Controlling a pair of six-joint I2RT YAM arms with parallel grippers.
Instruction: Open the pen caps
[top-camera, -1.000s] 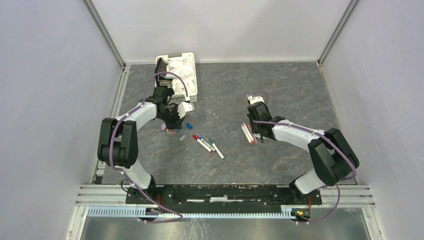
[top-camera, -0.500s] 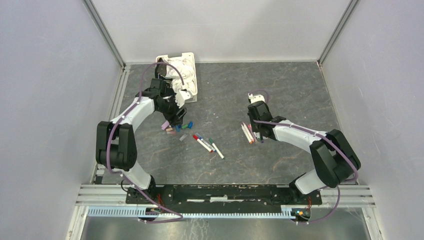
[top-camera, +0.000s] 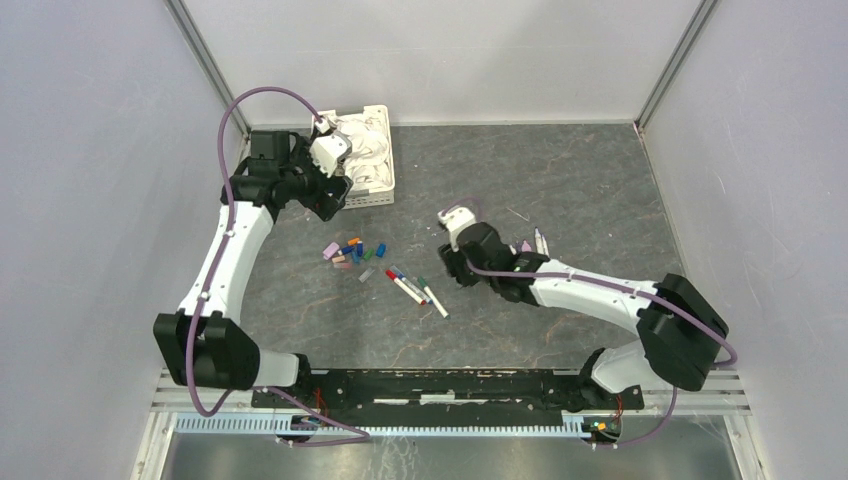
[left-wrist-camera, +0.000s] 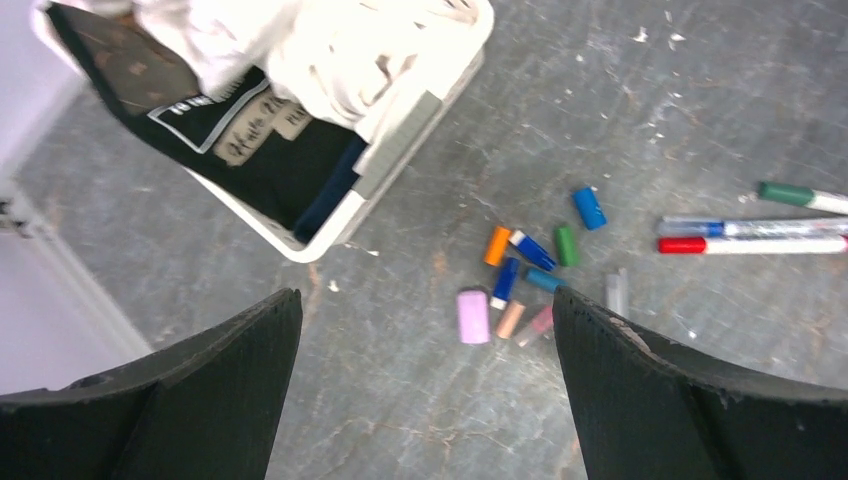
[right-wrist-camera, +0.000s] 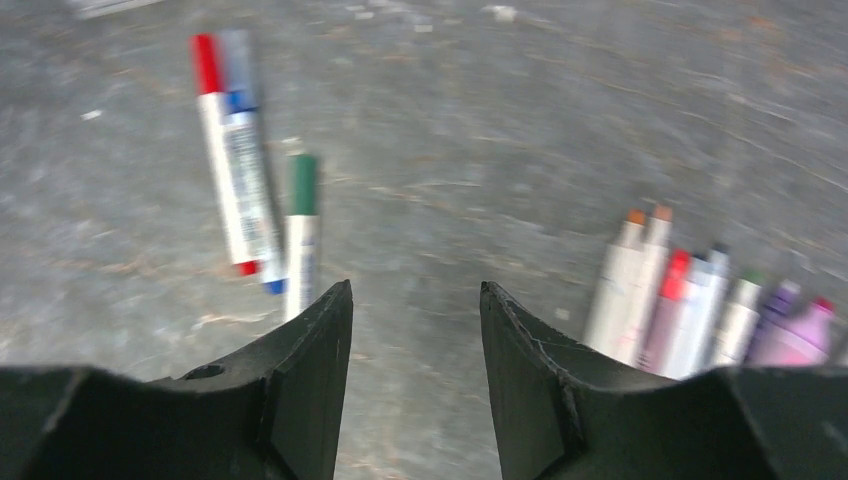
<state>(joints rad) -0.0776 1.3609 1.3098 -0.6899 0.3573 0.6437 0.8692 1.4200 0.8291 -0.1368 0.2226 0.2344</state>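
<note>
Several loose pen caps (top-camera: 355, 252) lie clustered on the grey table: a purple one (left-wrist-camera: 472, 316), an orange one (left-wrist-camera: 497, 245), a green one (left-wrist-camera: 566, 245) and a blue one (left-wrist-camera: 588, 208). Three capped pens (top-camera: 415, 285) lie right of them, with red, blue and green caps (right-wrist-camera: 303, 220). A row of uncapped pens (right-wrist-camera: 680, 310) lies to the right of my right gripper (right-wrist-camera: 415, 290), which hovers open and empty between the two groups (top-camera: 448, 268). My left gripper (left-wrist-camera: 425, 300) is wide open and empty, raised beside the basket (top-camera: 330, 200), back from the caps.
A white slotted basket (top-camera: 372, 192) holding crumpled white and dark cloth stands at the back left, its corner (left-wrist-camera: 400, 140) just ahead of my left fingers. Grey walls and metal rails enclose the table.
My left gripper opened and pulled up and back from the cap cluster toward the basket. My right gripper opened and swung left, away from the row of uncapped pens.
</note>
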